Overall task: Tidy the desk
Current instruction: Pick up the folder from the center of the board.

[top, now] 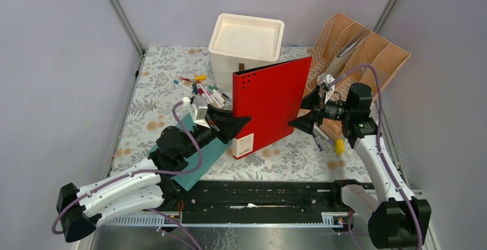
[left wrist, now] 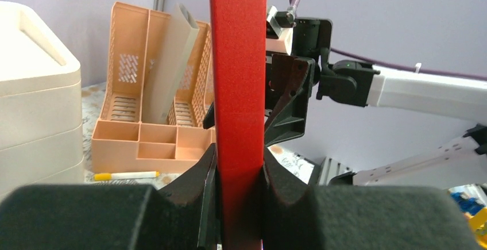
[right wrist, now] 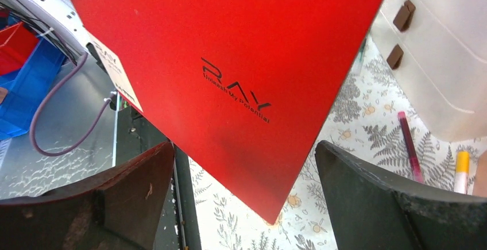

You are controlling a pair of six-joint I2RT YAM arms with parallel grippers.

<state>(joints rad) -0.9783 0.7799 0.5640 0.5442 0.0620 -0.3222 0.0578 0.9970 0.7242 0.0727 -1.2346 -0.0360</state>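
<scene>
**Left hand pinches red binder upright; right hand spread at its far edge**

The surface (top: 143, 112), covered in fern-and-flower cloth, spans the top view between the metal rails. A red binder (top: 270, 103) is held upright in the air above its middle, slightly tilted. The left hand (top: 232, 126) is pressed onto the binder's labelled spine edge, one finger on each face. The right hand (top: 302, 122) sits at the binder's opposite edge, spread wide. Its wrist view shows the fingers (right wrist: 115, 198) apart from the red cover, a lower corner hanging between them.

Behind the binder stands a white drawer unit (top: 246, 43), with a peach file organiser (top: 362, 54) to its right. Loose pens (top: 204, 92) lie left of the binder. A teal book (top: 195, 164) lies under the left arm.
</scene>
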